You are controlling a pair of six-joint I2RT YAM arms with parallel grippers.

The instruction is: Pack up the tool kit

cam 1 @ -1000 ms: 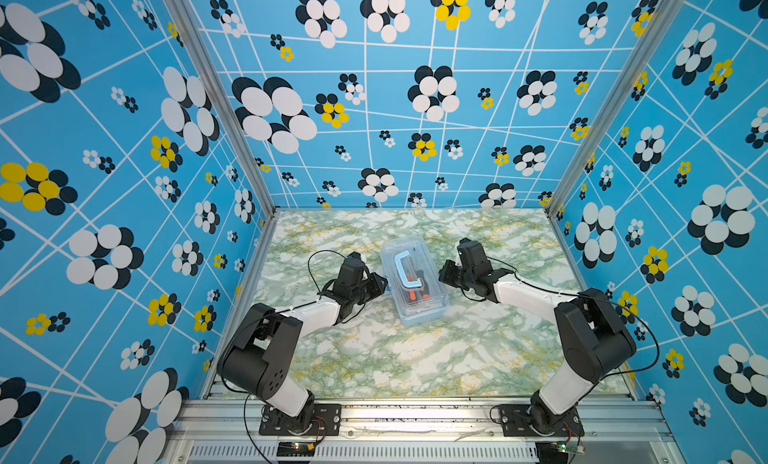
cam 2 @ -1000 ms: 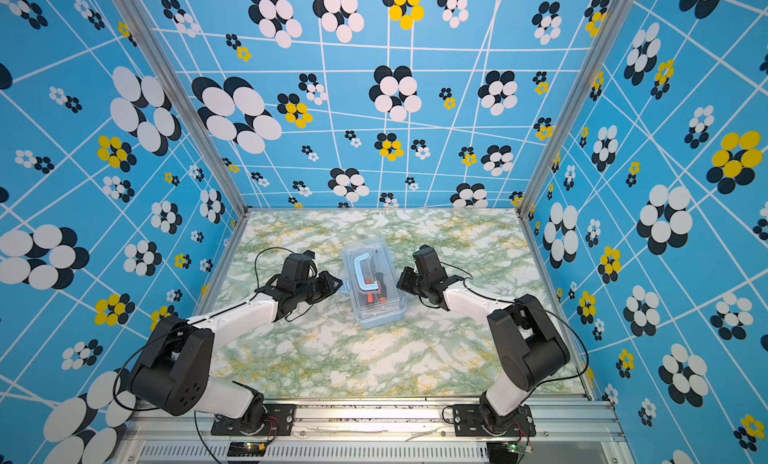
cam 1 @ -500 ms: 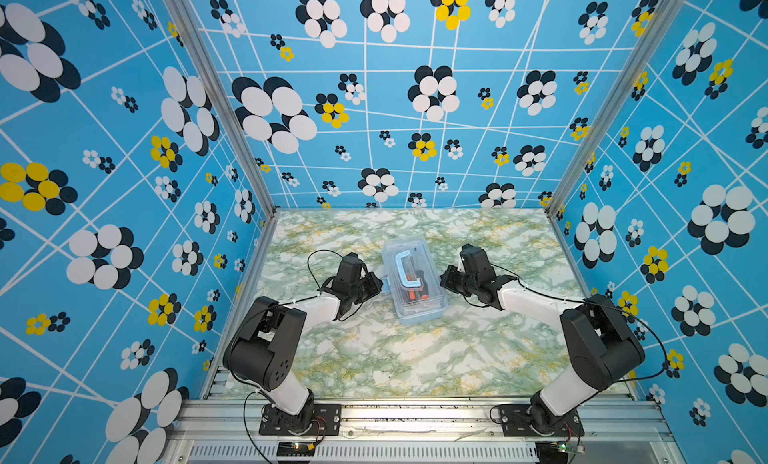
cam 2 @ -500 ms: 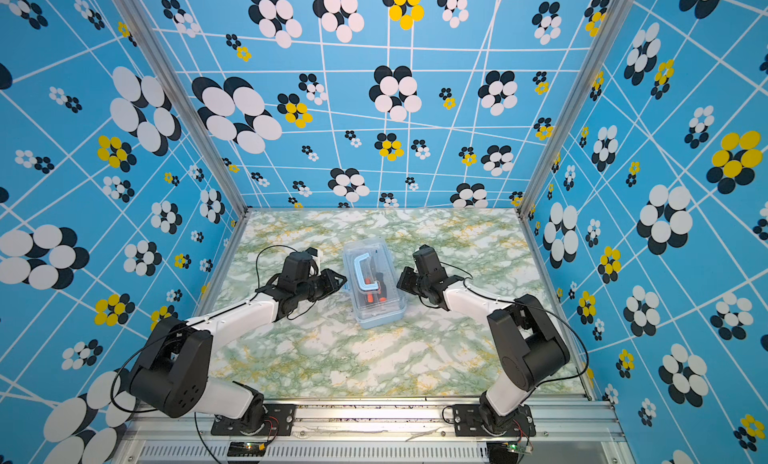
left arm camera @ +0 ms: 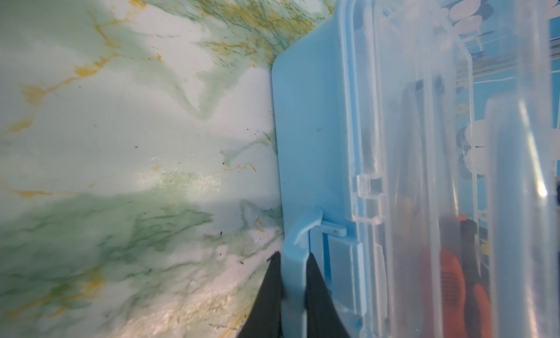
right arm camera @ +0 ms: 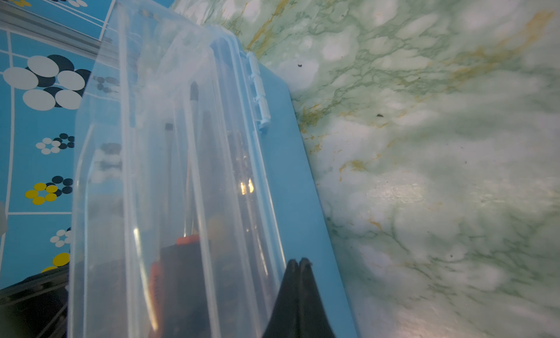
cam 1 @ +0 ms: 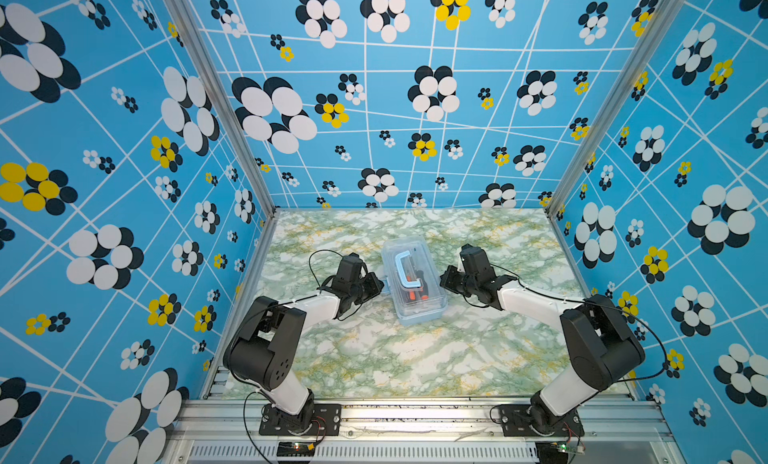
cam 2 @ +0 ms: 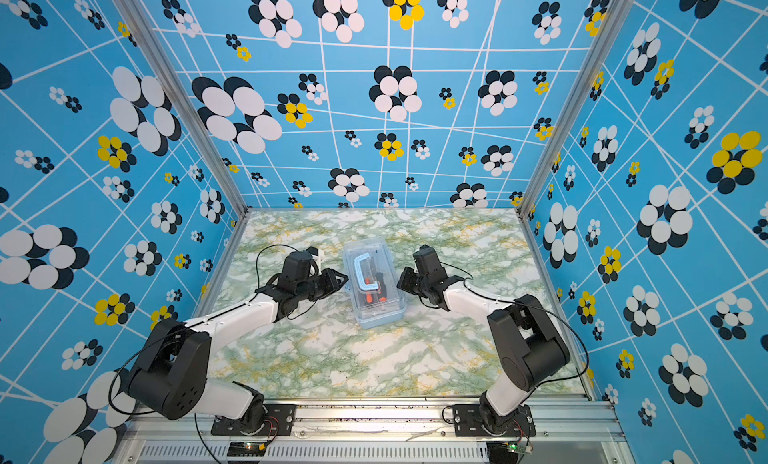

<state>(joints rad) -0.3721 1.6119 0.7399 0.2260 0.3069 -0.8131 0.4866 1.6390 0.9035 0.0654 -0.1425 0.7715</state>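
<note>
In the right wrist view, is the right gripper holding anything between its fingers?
No, the right gripper has its fingers pressed tip to tip with nothing between them, beside the tool kit box.

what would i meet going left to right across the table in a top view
In a top view: left arm → left end effector → tool box → right end effector → right arm

The tool kit (cam 1: 413, 281) is smooth plastic, its lid (right arm camera: 145, 169) clear and glossy, its blue base (left arm camera: 306, 133) matt, on a faintly shiny marble-look counter (cam 1: 395, 358).
</note>
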